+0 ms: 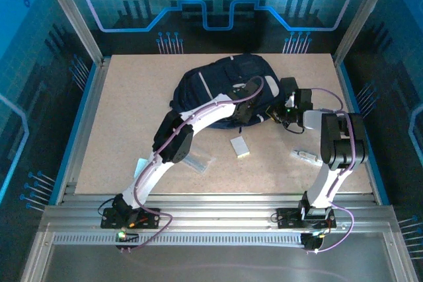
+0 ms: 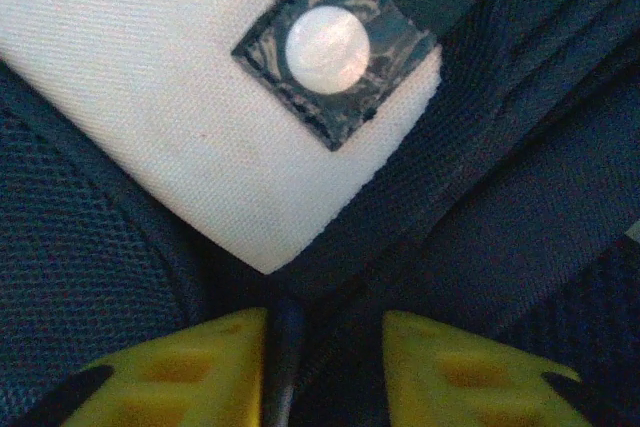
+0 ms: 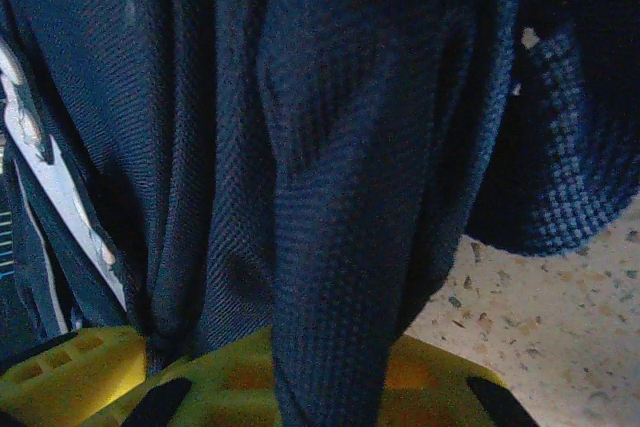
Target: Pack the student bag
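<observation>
The student bag [image 1: 221,80], dark navy with pale patches, lies at the back middle of the table. My left gripper [image 1: 250,111] is down on its near edge. In the left wrist view its yellow fingers [image 2: 200,367] stand slightly apart, and the left gripper [image 2: 325,322] has dark bag fabric and a cord filling the gap, below a white patch [image 2: 170,77] with a pearly snap [image 2: 328,47]. My right gripper [image 1: 276,111] is at the bag's near right corner. In the right wrist view the right gripper [image 3: 330,347] is shut on a hanging fold of the navy fabric [image 3: 340,197].
A small white and yellow block [image 1: 240,146] lies in front of the bag. A clear packet [image 1: 198,162] rests by the left arm's elbow, and a small pale item [image 1: 305,156] lies near the right arm. Speckled tabletop [image 3: 560,317] shows beside the fold.
</observation>
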